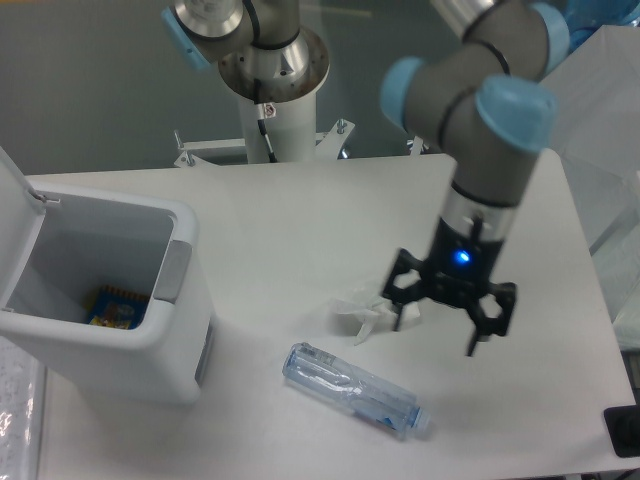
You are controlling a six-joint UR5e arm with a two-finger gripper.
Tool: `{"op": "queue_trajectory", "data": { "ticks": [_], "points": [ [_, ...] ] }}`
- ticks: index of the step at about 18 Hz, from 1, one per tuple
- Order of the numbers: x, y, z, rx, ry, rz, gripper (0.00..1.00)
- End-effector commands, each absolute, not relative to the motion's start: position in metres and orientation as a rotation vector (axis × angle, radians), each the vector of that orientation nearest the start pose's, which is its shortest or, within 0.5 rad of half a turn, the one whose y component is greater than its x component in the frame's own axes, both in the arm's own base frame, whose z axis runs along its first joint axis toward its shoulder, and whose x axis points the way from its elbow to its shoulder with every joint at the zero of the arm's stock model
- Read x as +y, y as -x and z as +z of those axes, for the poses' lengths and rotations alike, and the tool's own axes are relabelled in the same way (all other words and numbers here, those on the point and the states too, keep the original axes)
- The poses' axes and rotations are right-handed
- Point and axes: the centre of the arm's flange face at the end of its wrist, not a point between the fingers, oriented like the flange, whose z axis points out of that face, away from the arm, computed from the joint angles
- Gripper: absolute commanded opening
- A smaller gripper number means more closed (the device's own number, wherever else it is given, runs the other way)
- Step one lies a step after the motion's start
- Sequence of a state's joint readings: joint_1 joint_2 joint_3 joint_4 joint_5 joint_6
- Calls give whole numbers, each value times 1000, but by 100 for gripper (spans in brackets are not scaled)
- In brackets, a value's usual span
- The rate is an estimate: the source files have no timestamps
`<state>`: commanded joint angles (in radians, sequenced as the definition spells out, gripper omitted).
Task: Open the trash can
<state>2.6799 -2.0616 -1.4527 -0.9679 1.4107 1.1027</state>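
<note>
The white trash can (150, 355) stands at the table's left front. Its lid (18, 225) is swung up and back at the far left, so the inside shows. A grey push tab (174, 270) sits on the right rim. A yellow and blue packet (115, 308) lies at the bottom. My gripper (440, 335) hangs over the table's right half, well to the right of the can. Its black fingers (480, 322) are spread apart and hold nothing.
A clear plastic bottle (355, 388) lies on its side near the front edge. A small crumpled white piece (362, 315) lies just left of the gripper. The arm's base column (275, 90) stands at the back. A black object (625, 432) sits at the right front corner.
</note>
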Motion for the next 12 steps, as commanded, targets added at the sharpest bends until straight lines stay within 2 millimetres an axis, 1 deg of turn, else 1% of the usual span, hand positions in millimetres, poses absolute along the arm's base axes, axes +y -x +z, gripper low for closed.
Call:
{"op": "queue_trajectory", "data": {
  "ticks": [2, 3, 5, 6, 12],
  "points": [
    [440, 545, 313, 74, 2924, 204, 100],
    [442, 543, 311, 156, 2928, 204, 100],
    [448, 535, 306, 380, 2920, 209, 100],
    [446, 532, 305, 428, 2917, 209, 100],
    [446, 525, 296, 451, 2921, 192, 100]
  ]
}}
